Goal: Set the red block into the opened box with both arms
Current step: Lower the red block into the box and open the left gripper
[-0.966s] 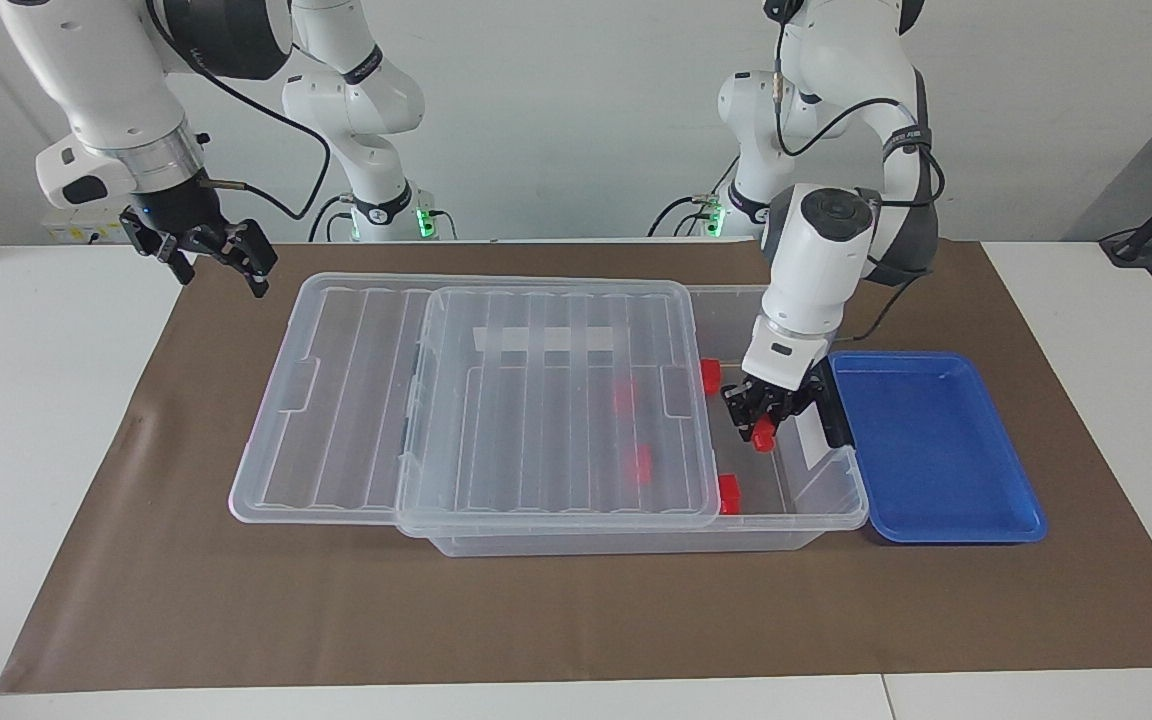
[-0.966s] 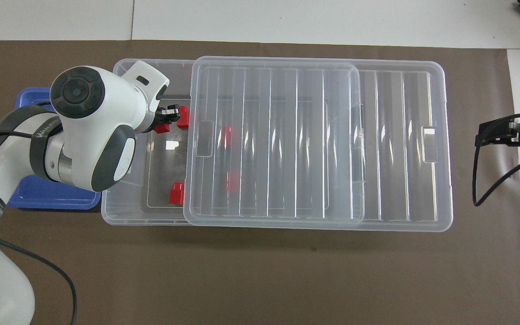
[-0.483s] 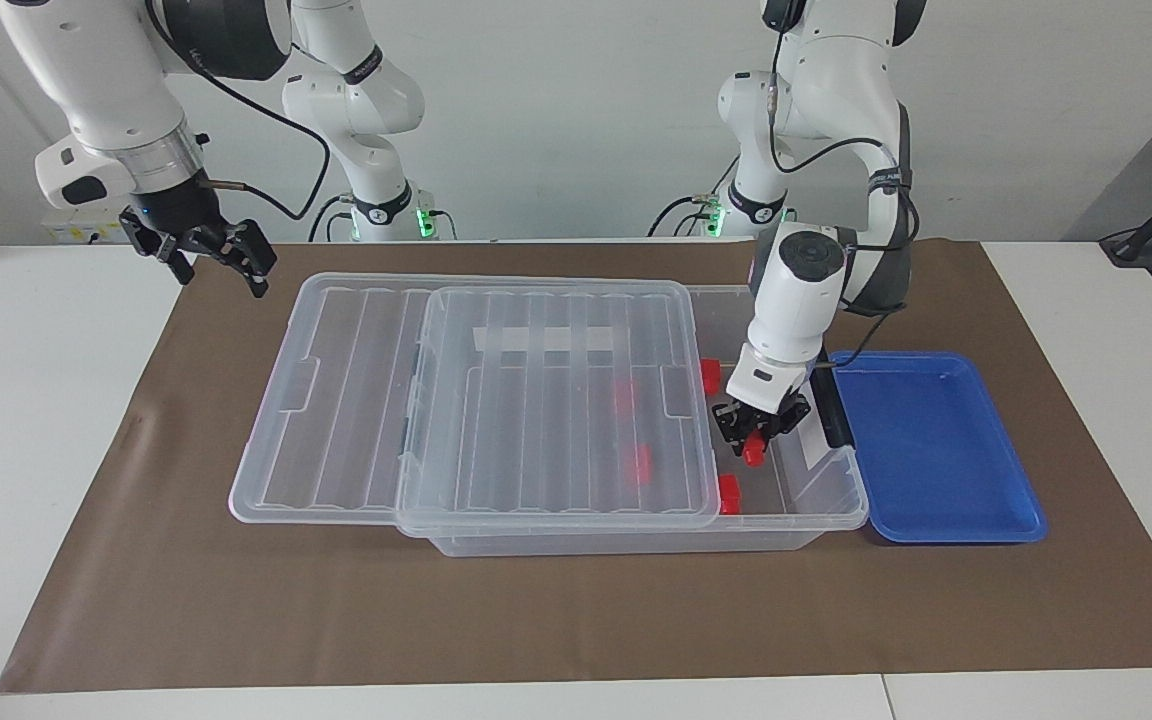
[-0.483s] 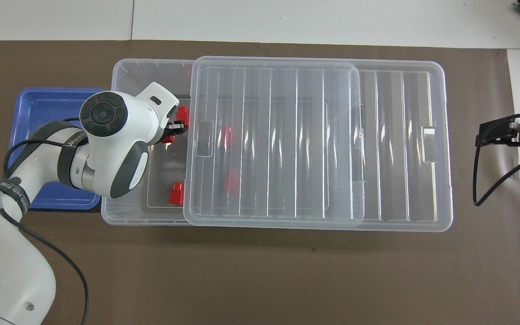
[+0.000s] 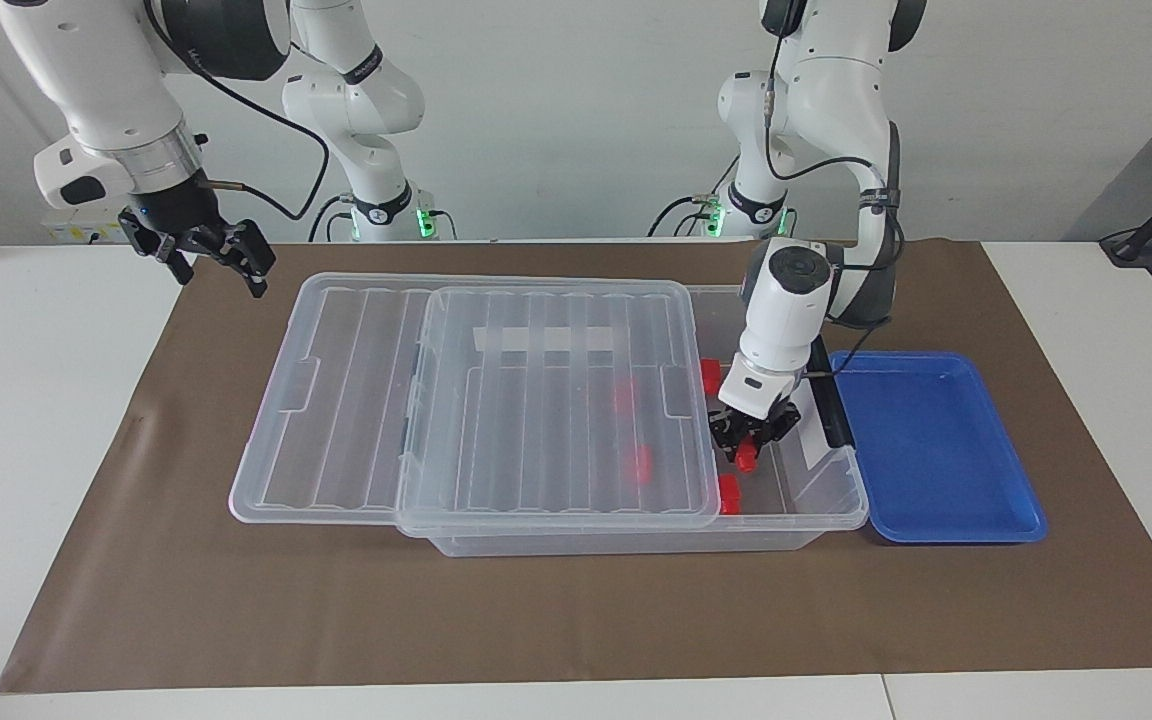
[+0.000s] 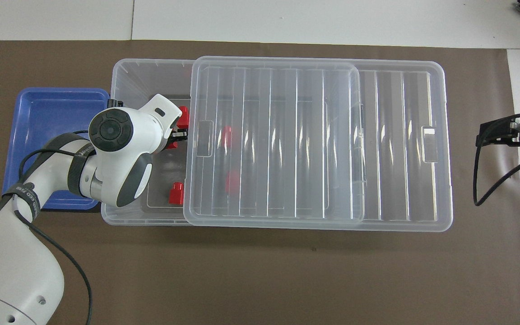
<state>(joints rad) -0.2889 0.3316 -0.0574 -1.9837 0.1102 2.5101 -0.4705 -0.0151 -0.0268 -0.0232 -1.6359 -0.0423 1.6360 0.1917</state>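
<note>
The clear box point(image 5: 829, 519) has its ribbed lid point(image 5: 556, 400) slid toward the right arm's end, so the end by the left arm stands uncovered. My left gripper point(image 5: 746, 445) reaches down into that uncovered end, shut on a red block point(image 5: 746, 457) held low inside the box. In the overhead view the left gripper point(image 6: 178, 135) sits at the edge of the lid point(image 6: 278, 135), and its wrist hides most of the held block. My right gripper point(image 5: 219, 262) waits open in the air over the mat's corner at the right arm's end.
Two more red blocks point(image 5: 710, 375) point(image 5: 730, 495) lie in the uncovered end, and two others point(image 5: 624, 395) point(image 5: 642, 462) show through the lid. A blue tray point(image 5: 936, 450) lies against the box's end, toward the left arm's end of the table.
My left gripper has sunk deeper into the box with the red block, drifting toward the lid's edge. The right arm has stayed put.
</note>
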